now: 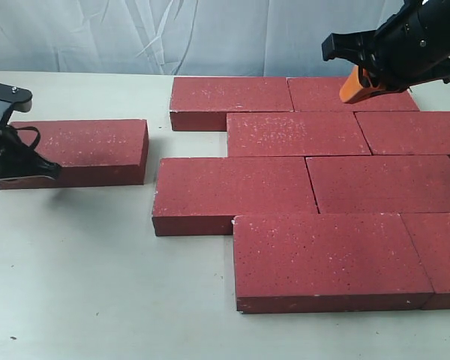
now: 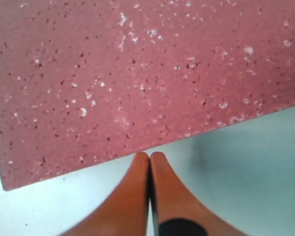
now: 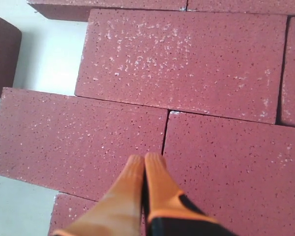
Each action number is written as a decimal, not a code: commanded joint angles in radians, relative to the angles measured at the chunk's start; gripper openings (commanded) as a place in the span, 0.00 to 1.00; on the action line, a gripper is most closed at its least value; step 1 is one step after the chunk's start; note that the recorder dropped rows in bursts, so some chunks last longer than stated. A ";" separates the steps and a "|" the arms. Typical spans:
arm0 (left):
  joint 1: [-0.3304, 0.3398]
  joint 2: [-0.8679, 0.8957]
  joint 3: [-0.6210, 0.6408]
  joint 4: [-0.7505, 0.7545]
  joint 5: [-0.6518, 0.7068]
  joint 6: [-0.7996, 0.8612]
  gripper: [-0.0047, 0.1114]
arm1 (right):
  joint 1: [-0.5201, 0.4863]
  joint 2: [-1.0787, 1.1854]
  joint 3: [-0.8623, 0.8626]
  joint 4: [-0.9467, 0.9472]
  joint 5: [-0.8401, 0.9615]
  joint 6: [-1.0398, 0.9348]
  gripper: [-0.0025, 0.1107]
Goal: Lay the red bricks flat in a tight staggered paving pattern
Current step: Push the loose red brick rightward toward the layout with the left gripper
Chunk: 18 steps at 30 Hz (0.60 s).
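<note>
Red bricks (image 1: 298,133) are laid flat on the pale desk (image 1: 97,292); nine can be counted in the exterior view. Eight of them are packed into four staggered rows over the right half of the desk, two to a row, each row shifted sideways from the next. The bricks at the right edge are cut off by the frame. Only thin seams are seen between neighbours, so the pieces appear to be touching or very nearly so.

The ninth, a lone brick (image 1: 82,150), is set apart near the left edge of the desk. It sits about level with the second and third rows, and a strip of bare desk is left between it and the pattern.

The left gripper (image 2: 150,158) is seen with its orange fingers (image 2: 130,196) pressed together and nothing gripped. The tips are held over bare desk just beside an edge of the lone brick, close to one of its corners. Whether the desk is touched cannot be told.

The right gripper (image 3: 145,160) is likewise closed and empty. In the exterior view it is held raised above the far rows, toward the far right corner. In its wrist view the tips are lined up with a seam between two bricks.

A pale cloth (image 1: 97,34) is hung behind the far edge.
</note>
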 commanded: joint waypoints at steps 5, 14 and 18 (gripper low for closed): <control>0.004 0.001 -0.001 -0.064 -0.077 0.024 0.04 | -0.007 0.001 0.002 0.001 -0.014 -0.005 0.02; 0.004 0.023 -0.003 -0.096 -0.116 0.024 0.04 | -0.007 0.001 0.002 0.001 -0.025 -0.005 0.02; 0.004 0.062 -0.025 -0.128 -0.106 0.024 0.04 | -0.007 0.001 0.002 0.001 -0.025 -0.005 0.02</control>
